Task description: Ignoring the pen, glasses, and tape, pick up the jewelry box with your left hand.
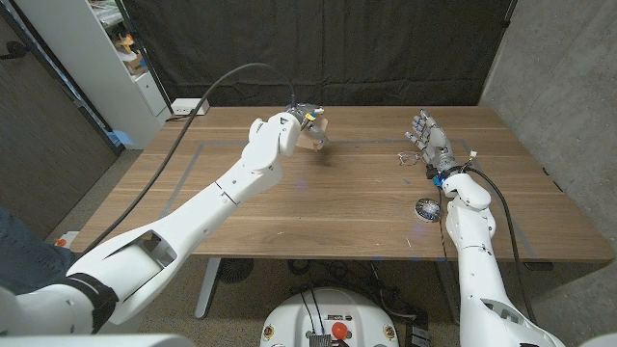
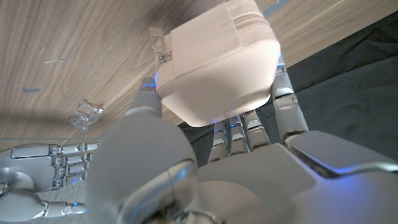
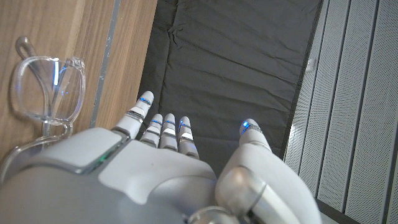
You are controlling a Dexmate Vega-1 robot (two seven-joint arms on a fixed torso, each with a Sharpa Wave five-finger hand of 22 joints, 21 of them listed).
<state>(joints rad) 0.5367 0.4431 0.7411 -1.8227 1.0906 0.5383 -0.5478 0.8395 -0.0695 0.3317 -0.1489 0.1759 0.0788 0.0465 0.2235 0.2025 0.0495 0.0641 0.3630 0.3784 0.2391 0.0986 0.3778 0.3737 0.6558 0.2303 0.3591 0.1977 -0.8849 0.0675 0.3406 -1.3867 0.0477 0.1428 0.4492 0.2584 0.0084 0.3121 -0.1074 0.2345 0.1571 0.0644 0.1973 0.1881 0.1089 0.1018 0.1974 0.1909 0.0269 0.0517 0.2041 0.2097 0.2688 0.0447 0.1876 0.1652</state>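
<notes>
Now, above the far middle of the wooden table (image 1: 318, 207), my left hand (image 1: 307, 120) clamps the jewelry box (image 2: 217, 59) clear for lifting, while my right hand (image 1: 429, 140) waits open, empty, beside the glasses (image 3: 46, 87).

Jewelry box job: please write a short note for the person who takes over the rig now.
Left hand: holds the jewelry box, lifted above the far middle of the table.
Right hand: open, holds nothing, next to the glasses.
Tape: near the right forearm, untouched.
Done: the box is picked up.
Left: only keep the hold steady.
</notes>
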